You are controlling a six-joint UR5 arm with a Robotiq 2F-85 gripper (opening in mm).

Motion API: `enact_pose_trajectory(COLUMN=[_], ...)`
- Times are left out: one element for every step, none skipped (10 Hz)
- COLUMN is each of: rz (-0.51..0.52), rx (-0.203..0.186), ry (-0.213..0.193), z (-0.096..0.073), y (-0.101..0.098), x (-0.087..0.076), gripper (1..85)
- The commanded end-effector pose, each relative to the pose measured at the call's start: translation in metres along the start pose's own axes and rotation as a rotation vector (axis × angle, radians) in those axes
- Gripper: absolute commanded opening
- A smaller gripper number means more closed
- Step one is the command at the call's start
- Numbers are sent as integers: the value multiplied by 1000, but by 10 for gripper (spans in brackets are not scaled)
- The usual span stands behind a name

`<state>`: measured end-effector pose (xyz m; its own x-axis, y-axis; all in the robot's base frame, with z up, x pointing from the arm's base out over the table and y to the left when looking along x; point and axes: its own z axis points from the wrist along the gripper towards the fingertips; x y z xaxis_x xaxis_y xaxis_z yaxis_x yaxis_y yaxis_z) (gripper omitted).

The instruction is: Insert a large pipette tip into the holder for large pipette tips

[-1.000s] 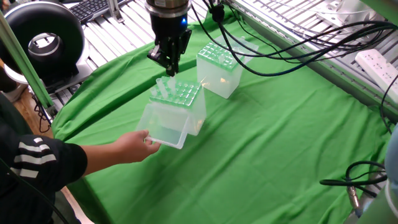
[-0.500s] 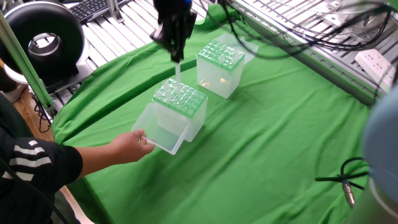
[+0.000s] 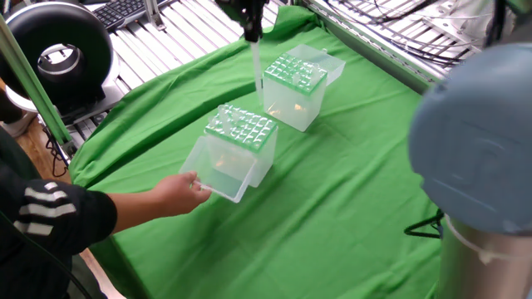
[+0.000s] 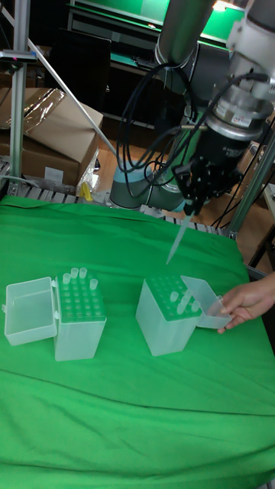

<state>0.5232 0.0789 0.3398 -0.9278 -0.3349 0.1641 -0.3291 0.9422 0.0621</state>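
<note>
My gripper [image 3: 252, 26] [image 4: 189, 206] is high above the green cloth, shut on the top of the large pipette tip [image 3: 256, 60] [image 4: 178, 243]. The tip hangs point down, slightly tilted, touching nothing. The holder for large pipette tips [image 3: 295, 87] is the far box in the fixed view, green-topped with its clear lid open behind it. The tip's point hangs just left of that box and above its top. In the tall fixed view the holder [image 4: 80, 317] stands at the left, and the tip hangs to its right.
A second translucent tip box [image 3: 241, 139] [image 4: 169, 313] stands nearer, and a person's hand [image 3: 184, 193] [image 4: 244, 302] holds its open lid. My arm's blurred body [image 3: 474, 158] fills the right foreground. A black round device [image 3: 58, 54] sits at the back left.
The gripper has risen from the nearer box with the tip in it and moved back and right toward the far box. The arm's body has swung into the right foreground.
</note>
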Motion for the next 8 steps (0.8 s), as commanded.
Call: enact_pose_trajectory(rz=[95,174,242,247,197,143,106,83], rx=[-17,12,51,75,63,36,28,32], ry=[-22,-42,-55,-56,-60,-63,-63,-63], z=[-9,-9,-10,-10,-10,-5,1,5], y=[-1,-9,-20,-26,-28,-52,-77,-90], x=[-4,-9,-10,-10,-13,-21,-28,-34], gripper=[13,10,10,10,10,10,10,10])
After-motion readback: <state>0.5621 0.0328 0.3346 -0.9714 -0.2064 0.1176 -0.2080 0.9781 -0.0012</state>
